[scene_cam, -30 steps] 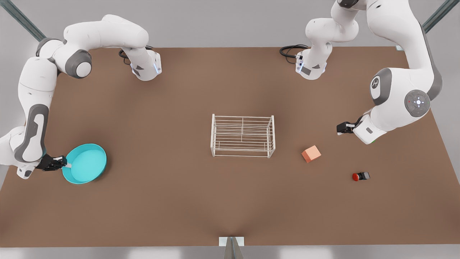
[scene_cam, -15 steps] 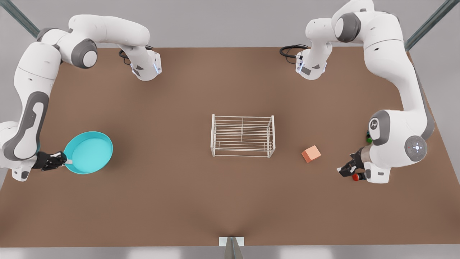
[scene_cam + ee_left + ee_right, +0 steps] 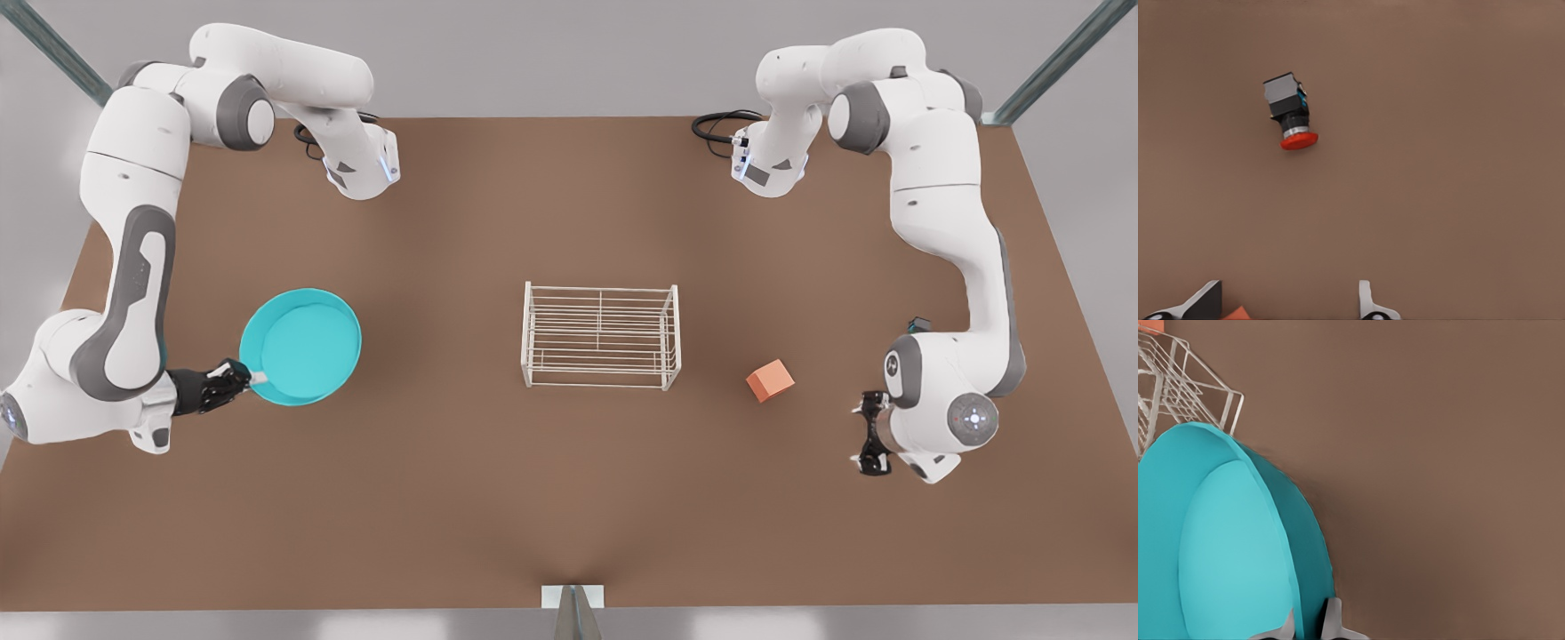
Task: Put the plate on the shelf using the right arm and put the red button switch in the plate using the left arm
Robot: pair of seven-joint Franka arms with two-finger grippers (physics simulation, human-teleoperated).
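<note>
The turquoise plate (image 3: 300, 347) hangs tilted above the table at the front view's left, with my right gripper (image 3: 253, 378) shut on its rim. In the right wrist view both fingers (image 3: 1331, 623) pinch the plate (image 3: 1225, 547) at its edge, and the white wire shelf (image 3: 1178, 387) lies beyond it. The shelf (image 3: 600, 336) stands mid-table, apart from the plate. My left gripper (image 3: 867, 433) points down at the front view's right, open. The red button switch (image 3: 1290, 113) lies on its side on the table ahead of the left gripper (image 3: 1285, 307), not between its fingers.
A salmon-orange cube (image 3: 770, 380) sits on the brown table (image 3: 498, 498) between the shelf and the left arm. Both arm bases stand at the far edge with black cables.
The right arm has lifted the plate and carried it toward the shelf. The left arm has swung down over the red button switch, hiding it in the front view.
</note>
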